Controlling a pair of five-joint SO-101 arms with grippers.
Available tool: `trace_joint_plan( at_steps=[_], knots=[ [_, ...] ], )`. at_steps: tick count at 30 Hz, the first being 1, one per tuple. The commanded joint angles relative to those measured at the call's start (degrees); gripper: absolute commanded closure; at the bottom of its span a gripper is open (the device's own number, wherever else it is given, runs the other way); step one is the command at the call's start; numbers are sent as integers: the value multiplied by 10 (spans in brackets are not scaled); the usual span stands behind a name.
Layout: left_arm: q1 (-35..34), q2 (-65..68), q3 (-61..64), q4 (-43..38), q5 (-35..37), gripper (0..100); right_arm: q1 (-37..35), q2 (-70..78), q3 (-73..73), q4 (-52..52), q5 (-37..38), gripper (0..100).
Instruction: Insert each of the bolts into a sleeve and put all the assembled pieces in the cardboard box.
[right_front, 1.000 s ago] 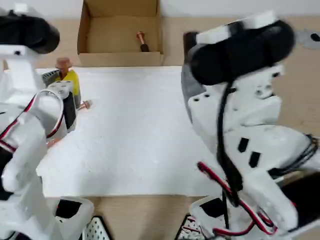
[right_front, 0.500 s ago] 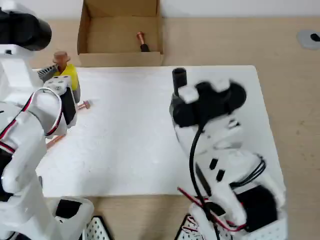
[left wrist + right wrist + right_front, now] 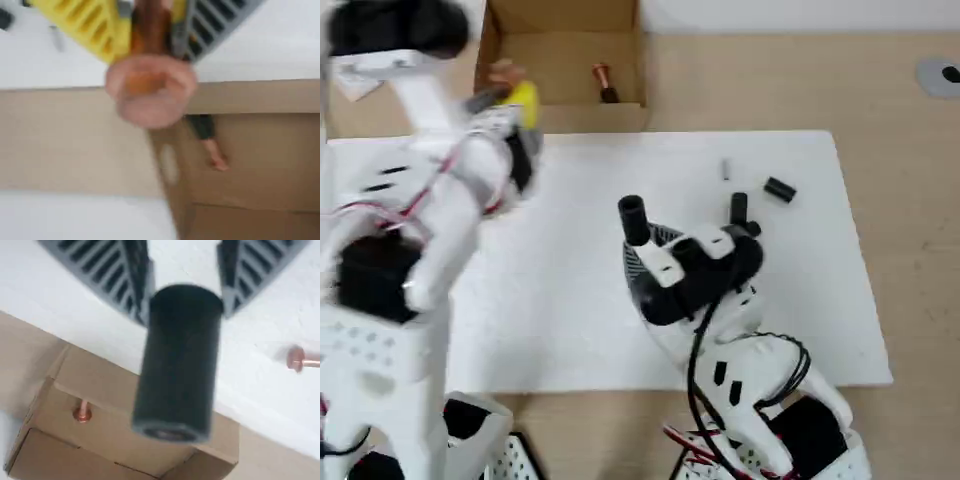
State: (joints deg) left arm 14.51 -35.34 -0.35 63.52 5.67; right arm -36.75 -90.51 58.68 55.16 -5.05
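Note:
My left gripper (image 3: 508, 97), with one yellow and one grey finger, is shut on a copper bolt (image 3: 500, 74) and hovers at the near left corner of the cardboard box (image 3: 560, 118). In the left wrist view the bolt's head (image 3: 150, 92) sticks out past the left gripper (image 3: 150, 27), above the box wall (image 3: 250, 100). My right gripper (image 3: 182, 287) is shut on a black sleeve (image 3: 177, 360); in the high view this sleeve (image 3: 632, 218) stands over the middle of the white mat. An assembled piece (image 3: 605, 83) lies in the box.
Two loose black sleeves (image 3: 738, 207) (image 3: 779, 189) and a small grey pin (image 3: 725, 168) lie on the white mat (image 3: 570, 310) at the right. A loose copper bolt (image 3: 300, 360) rests on the mat. The right arm's base is at the front right.
The left arm swung up and right with the bolt, from the mat's left edge to the box corner. The right arm dropped back toward the front, carrying its sleeve left and uncovering the loose sleeves.

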Motion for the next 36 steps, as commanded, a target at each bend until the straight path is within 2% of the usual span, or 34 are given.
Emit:
trace_joint_plan(
  at_steps=[1,6,12,19,24,36],
  knots=[
    [33,-29,63,-58,11,995,-9,-7,4,-22,-25,989],
    [36,-80,142,-138,50,995,-12,-6,8,-21,-46,989],
    [38,-112,168,-141,66,995,-14,-6,36,-23,-45,989],
    [76,-116,172,-138,65,995,-67,-5,40,-24,-62,989],
    [98,-116,178,-137,64,995,-68,7,37,-24,-62,989],
    [98,-138,203,-139,64,995,-65,83,-1,-49,-66,989]
  ],
)
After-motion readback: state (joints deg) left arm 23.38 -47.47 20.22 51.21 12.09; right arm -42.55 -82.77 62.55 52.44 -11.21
